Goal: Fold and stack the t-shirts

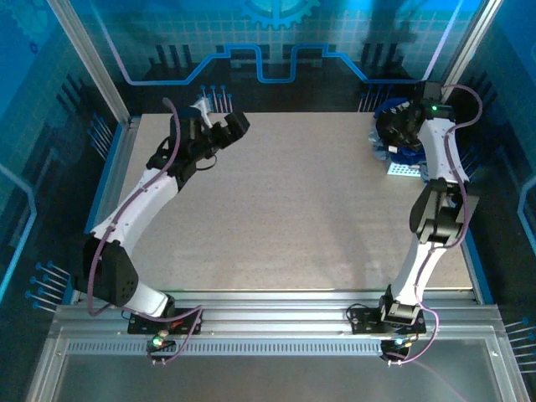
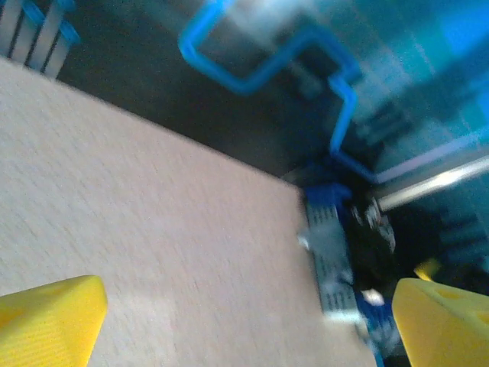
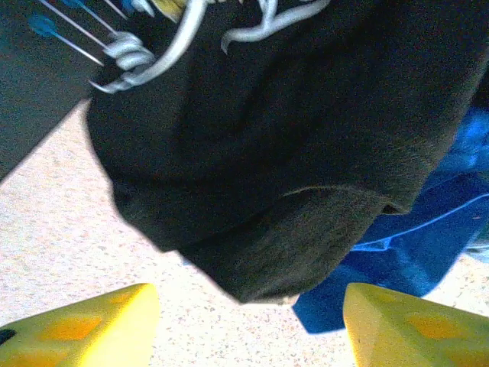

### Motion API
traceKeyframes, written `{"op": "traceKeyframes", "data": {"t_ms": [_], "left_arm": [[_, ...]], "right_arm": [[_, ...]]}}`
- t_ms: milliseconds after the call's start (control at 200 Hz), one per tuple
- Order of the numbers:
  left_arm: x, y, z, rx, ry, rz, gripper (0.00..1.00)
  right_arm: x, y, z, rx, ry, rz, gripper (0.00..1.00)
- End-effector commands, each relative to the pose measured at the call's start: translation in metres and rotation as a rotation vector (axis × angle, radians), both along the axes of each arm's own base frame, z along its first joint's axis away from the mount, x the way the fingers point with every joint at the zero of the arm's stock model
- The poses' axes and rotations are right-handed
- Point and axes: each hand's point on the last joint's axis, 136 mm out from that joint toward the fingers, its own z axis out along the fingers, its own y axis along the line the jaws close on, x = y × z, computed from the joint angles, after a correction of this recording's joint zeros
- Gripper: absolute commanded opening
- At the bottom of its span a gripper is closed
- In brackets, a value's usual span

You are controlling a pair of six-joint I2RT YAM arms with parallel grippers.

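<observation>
A black t-shirt point(image 3: 290, 138) with white lettering lies bunched over a royal blue t-shirt point(image 3: 412, 245) at the table's far right corner. From above the pair is a dark heap point(image 1: 392, 127) with blue cloth point(image 1: 410, 156) under it. My right gripper point(image 3: 248, 329) hovers just short of the black shirt's lower fold, open, with bare table between its yellow fingertips point(image 3: 84, 329). My left gripper point(image 1: 233, 126) is raised over the far left of the table. It is open and holds nothing, its yellow fingertips point(image 2: 53, 321) wide apart.
A white mesh basket point(image 1: 400, 170) sits under the shirts at the far right edge and appears blurred in the left wrist view point(image 2: 330, 252). Metal frame posts point(image 1: 92, 59) stand at the back corners. The tabletop point(image 1: 301, 209) spreads between the arms.
</observation>
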Motion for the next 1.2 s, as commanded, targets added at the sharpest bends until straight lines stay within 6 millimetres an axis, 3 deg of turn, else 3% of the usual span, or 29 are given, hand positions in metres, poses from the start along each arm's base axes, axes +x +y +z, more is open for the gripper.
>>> {"op": "traceKeyframes", "data": {"t_ms": [0, 110, 255, 505, 580, 690, 865, 1045, 1196], "left_arm": [[-0.019, -0.021, 0.006, -0.071, 0.031, -0.1, 0.91], [-0.028, -0.027, 0.003, -0.093, 0.042, -0.122, 0.86], [-0.035, -0.027, -0.003, -0.093, 0.059, -0.129, 0.83], [-0.037, -0.028, -0.004, -0.09, 0.064, -0.141, 0.8], [-0.036, -0.03, -0.003, -0.095, 0.061, -0.147, 0.78], [-0.035, -0.031, 0.0, -0.097, 0.054, -0.151, 0.77], [-0.034, -0.029, -0.001, -0.079, 0.048, -0.139, 0.79], [-0.033, -0.027, 0.0, -0.069, 0.042, -0.127, 0.79], [-0.032, -0.018, 0.004, -0.022, 0.037, -0.095, 0.79]], "right_arm": [[-0.004, -0.007, -0.001, 0.086, 0.021, -0.063, 0.66], [0.006, -0.019, -0.019, 0.138, 0.012, -0.097, 0.62], [0.02, -0.026, -0.027, 0.171, -0.022, -0.103, 0.4], [0.036, -0.027, -0.018, 0.193, -0.098, -0.079, 0.05], [0.036, -0.026, -0.002, 0.182, -0.15, -0.08, 0.0], [0.031, -0.018, 0.041, 0.106, -0.259, -0.055, 0.0], [0.012, 0.019, 0.139, -0.04, -0.449, 0.025, 0.0], [-0.009, 0.083, 0.253, -0.101, -0.691, 0.195, 0.0], [-0.03, 0.153, 0.338, -0.05, -0.886, 0.401, 0.0]]}}
